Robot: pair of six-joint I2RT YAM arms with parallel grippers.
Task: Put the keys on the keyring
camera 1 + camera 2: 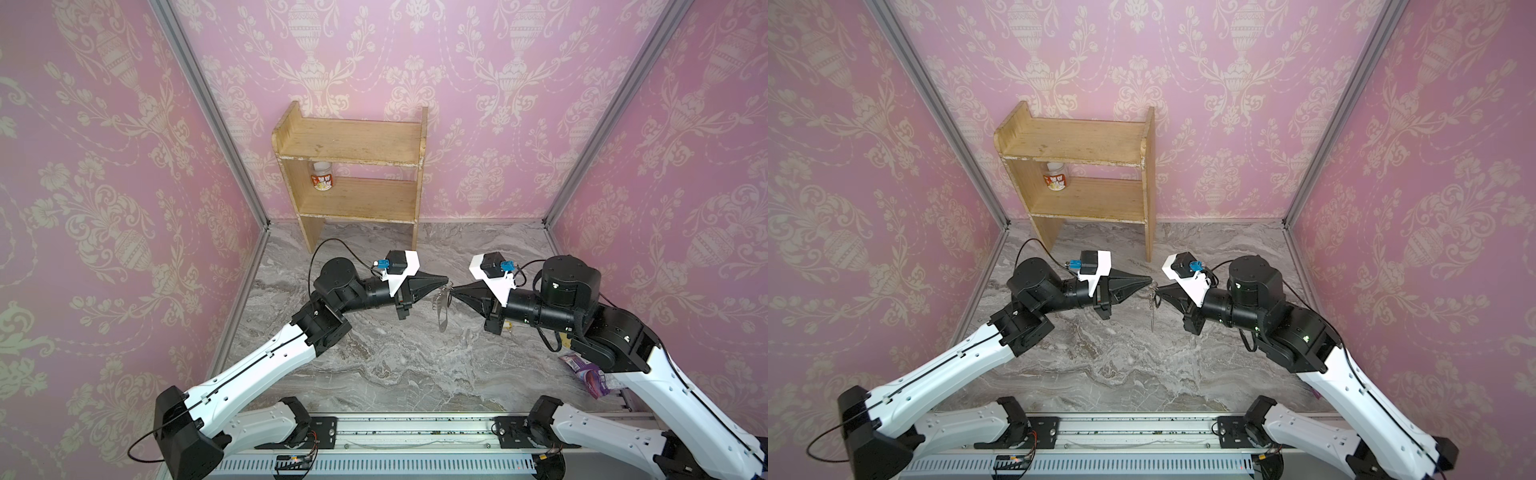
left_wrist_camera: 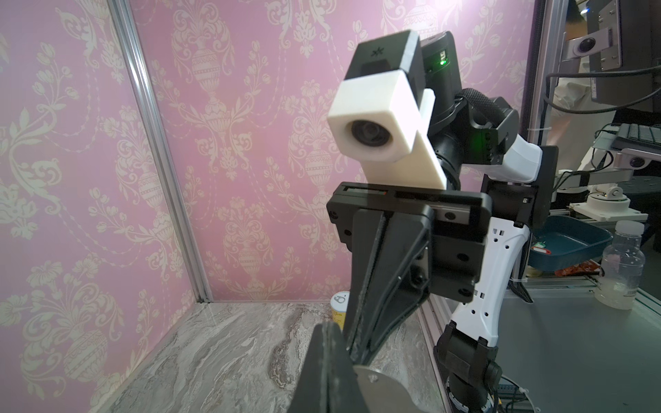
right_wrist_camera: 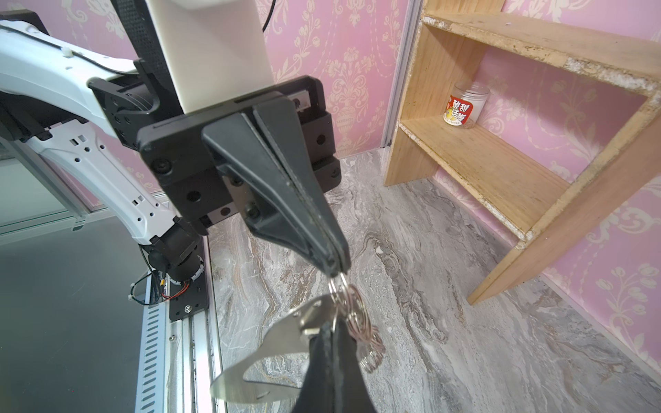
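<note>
The keyring (image 1: pixel 442 305) (image 1: pixel 1154 309) hangs above the middle of the marble table, held between my two grippers. It is a flat grey metal plate (image 3: pixel 279 339) (image 2: pixel 379 389) with a handle slot and a bunch of small split rings (image 3: pixel 354 311). My left gripper (image 1: pixel 446 282) (image 1: pixel 1150 281) (image 2: pixel 327 327) (image 3: pixel 338 270) is shut on one split ring from the left. My right gripper (image 1: pixel 452 289) (image 1: pixel 1158 289) (image 3: pixel 329 323) (image 2: pixel 357 357) is shut on the plate's ringed edge from the right. Their tips almost touch. No keys are visible.
A wooden shelf (image 1: pixel 353 174) (image 3: pixel 500 161) stands against the back wall, with a small jar (image 1: pixel 322 176) (image 3: pixel 465 103) on its lower board. A purple packet (image 1: pixel 590 374) lies beside the right arm. A yellow can (image 2: pixel 339 307) stands near the right wall.
</note>
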